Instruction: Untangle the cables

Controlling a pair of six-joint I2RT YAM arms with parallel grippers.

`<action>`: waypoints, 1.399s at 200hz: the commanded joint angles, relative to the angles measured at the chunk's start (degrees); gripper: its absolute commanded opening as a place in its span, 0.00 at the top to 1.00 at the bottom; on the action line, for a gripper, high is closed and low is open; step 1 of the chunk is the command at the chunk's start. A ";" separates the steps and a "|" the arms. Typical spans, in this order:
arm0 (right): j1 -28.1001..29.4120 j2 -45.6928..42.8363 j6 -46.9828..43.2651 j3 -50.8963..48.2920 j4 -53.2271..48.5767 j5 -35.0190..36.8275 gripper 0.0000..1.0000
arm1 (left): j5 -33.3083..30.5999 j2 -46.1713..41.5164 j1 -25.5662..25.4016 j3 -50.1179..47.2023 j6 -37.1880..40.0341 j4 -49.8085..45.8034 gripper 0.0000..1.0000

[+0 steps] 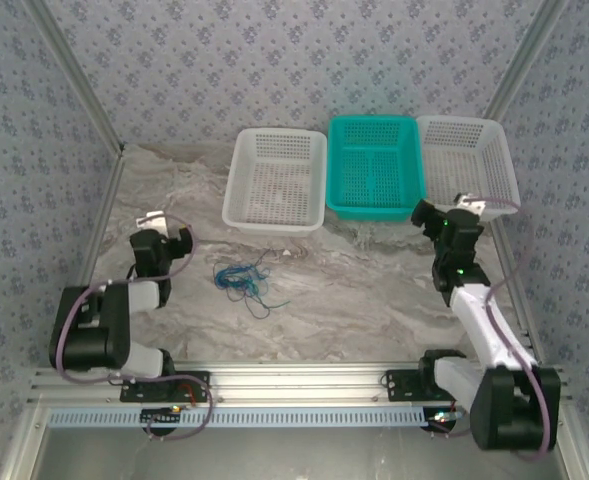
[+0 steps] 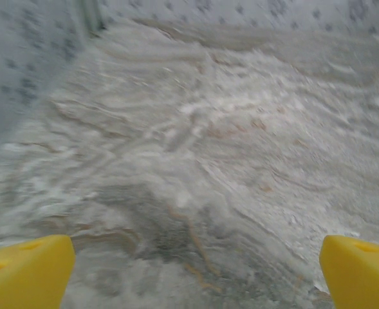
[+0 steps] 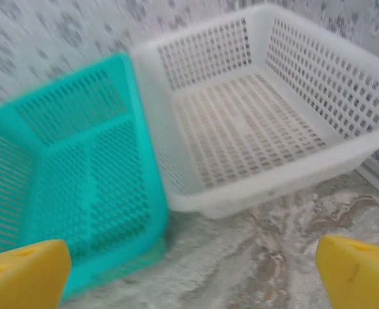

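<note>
I judge nothing is untangled yet: the cables (image 1: 244, 277) lie in one knotted clump on the table (image 1: 374, 290), nearer my left pincer (image 2: 194, 273) than my right pincer (image 3: 192, 273), both spread wide and holding nothing.

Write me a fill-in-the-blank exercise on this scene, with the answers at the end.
1. The middle basket of the three is ____ in colour.
2. The cables lie tangled on the table, nearer the ____ arm.
3. The left gripper and the right gripper both have their jaws ____.
4. The cables are held by ____ gripper.

Missing words: teal; left; open; neither.
</note>
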 commanded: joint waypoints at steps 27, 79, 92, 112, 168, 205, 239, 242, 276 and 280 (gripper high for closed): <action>10.79 -6.82 4.87 9.20 -24.29 -12.69 0.02 | -6.77 -20.09 -0.83 8.65 -16.86 -34.99 0.01; 30.82 7.65 -2.38 23.59 -30.15 -22.07 0.01 | 6.68 -27.38 -9.04 15.35 -41.26 -57.53 0.03; 35.84 12.87 -4.99 27.26 -31.39 -22.95 0.01 | 10.98 -26.77 -11.62 15.21 -43.42 -59.69 0.04; 42.41 20.78 -7.52 31.60 -31.44 -21.84 0.01 | 13.11 -25.84 -16.05 14.90 -45.73 -62.39 0.04; 50.80 41.43 -0.45 38.48 -22.96 -27.28 0.02 | 14.17 -21.28 -18.92 12.44 -45.25 -62.02 0.05; 56.35 53.98 1.17 45.22 -23.20 -22.37 0.02 | 13.48 -17.46 -18.51 12.71 -43.23 -60.96 0.06; 59.39 61.57 0.36 49.27 -24.68 -16.87 0.18 | 12.54 -18.01 -17.96 12.29 -43.22 -60.90 0.06; 59.52 61.80 0.24 49.42 -24.88 -16.45 0.22 | 12.35 -18.13 -17.92 12.29 -43.19 -61.07 0.06; 59.12 58.19 -1.88 44.88 -22.48 -14.91 0.75 | 12.43 -20.33 -17.06 12.18 -43.12 -63.14 0.05; 58.74 57.23 -2.04 43.85 -21.84 -15.14 0.82 | 12.82 -20.52 -16.87 12.16 -42.96 -63.28 0.05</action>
